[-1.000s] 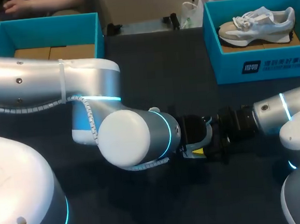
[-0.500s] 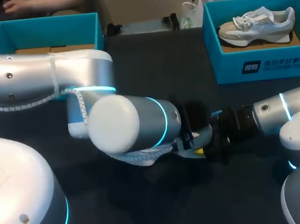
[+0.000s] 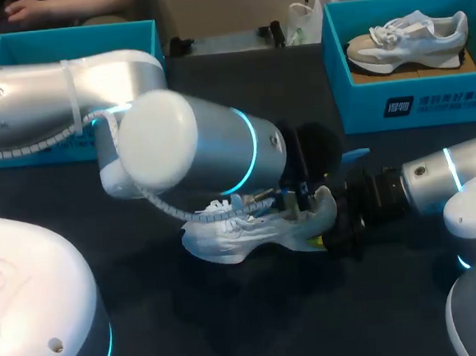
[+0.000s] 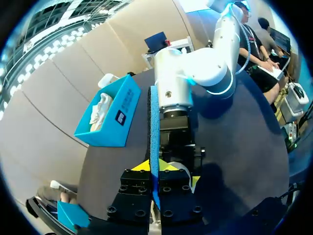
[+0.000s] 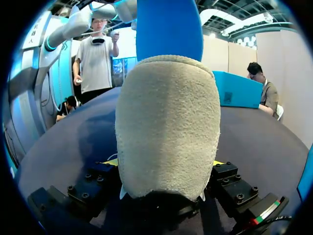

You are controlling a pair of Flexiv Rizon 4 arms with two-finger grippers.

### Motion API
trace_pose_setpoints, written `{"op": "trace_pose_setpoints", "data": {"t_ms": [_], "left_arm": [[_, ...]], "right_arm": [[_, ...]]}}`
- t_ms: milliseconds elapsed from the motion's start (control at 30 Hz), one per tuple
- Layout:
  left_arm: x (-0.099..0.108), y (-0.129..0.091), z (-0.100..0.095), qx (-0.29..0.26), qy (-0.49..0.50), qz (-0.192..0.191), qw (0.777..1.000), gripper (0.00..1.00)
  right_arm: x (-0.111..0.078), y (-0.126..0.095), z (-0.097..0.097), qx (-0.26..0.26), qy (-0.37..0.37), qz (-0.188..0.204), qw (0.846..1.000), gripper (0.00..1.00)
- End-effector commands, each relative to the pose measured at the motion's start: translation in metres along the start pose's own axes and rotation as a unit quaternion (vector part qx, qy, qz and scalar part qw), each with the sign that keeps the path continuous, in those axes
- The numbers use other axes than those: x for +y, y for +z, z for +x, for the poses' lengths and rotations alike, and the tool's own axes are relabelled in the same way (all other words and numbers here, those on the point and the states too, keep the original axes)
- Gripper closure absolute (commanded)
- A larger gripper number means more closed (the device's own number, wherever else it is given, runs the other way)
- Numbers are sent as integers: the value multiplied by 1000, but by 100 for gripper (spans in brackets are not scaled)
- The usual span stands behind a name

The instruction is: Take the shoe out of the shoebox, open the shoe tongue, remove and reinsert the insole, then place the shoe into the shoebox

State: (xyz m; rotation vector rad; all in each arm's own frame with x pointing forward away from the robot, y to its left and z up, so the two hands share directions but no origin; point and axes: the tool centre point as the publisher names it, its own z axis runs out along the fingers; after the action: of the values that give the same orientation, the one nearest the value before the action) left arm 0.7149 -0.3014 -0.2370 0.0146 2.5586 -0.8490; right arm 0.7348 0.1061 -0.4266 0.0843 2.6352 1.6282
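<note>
Shoe (image 3: 242,231) sits in the middle of the table (image 3: 258,325), white, laces up, with its toe toward my left side and its heel at the right gripper (image 5: 166,164). That gripper is clamped on the heel: in the right wrist view a yellow tip shows on either side of the beige suede. The left arm (image 3: 186,145) hangs over the shoe's opening. The left gripper (image 4: 155,169) is closed on the blue insole (image 4: 154,127), which runs edge-on between its fingers and out ahead toward the right arm (image 3: 444,178). In the head view only a blue tip of the insole shows — just past the left wrist, above the heel. A second shoe (image 3: 408,37) lies in the shoebox (image 3: 413,102) at the far right, and another box (image 3: 71,43) stands at the far left.
</note>
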Motion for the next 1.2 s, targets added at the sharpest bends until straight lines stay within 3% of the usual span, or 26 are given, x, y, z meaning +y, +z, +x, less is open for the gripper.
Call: {"op": "trace_pose_setpoints", "data": {"t_ms": [33, 233, 767, 967, 1200], "left_arm": [[-13, -8, -6, 29, 12, -9, 999, 100], [-25, -13, -12, 63, 24, -15, 998, 100], [-55, -43, -29, 228, 70, -9, 971, 100], [-70, -64, -38, 277, 50, 41, 959, 100], [-87, -90, -50, 293, 1, 110, 950, 100]], "right_arm": [[-5, 4, -3, -1, 0, 1, 1000, 100], [-5, 4, -3, -1, 0, 1, 1000, 100], [-5, 4, -3, -1, 0, 1, 1000, 100], [-5, 4, -3, -1, 0, 1, 1000, 100], [-5, 4, -3, -1, 0, 1, 1000, 100]]}}
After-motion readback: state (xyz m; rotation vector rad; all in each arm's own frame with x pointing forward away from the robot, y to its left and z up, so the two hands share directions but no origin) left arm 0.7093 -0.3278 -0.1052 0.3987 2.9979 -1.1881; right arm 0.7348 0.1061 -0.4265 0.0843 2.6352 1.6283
